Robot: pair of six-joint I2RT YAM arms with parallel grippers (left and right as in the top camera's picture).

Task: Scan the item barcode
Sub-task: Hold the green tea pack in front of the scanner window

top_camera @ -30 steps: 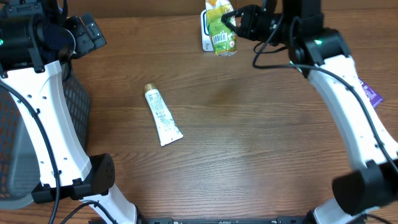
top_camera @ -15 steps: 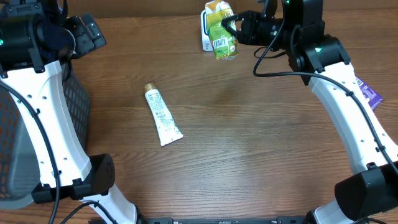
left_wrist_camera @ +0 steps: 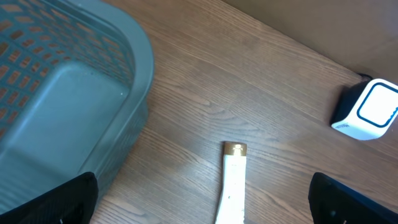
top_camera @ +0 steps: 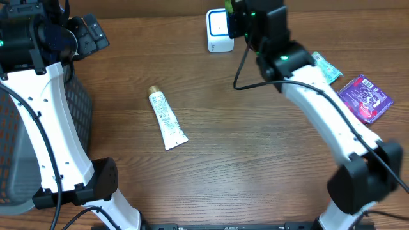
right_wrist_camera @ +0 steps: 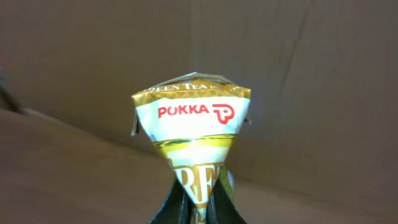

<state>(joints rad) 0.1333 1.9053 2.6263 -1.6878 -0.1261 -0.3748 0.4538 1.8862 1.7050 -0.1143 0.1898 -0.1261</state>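
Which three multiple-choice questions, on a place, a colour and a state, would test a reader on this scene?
1. Where is the tube? A. on the floor B. flat on the table, left of centre C. on a shelf
2. What colour is the packet nearest the right edge? A. purple B. orange C. black
3. How is the right gripper? A. open, empty B. shut on the drink carton C. shut on the tube
Answers: B, it lies on bare wood; A, its wrapper is purple; B, the wrist view shows the carton pinched.
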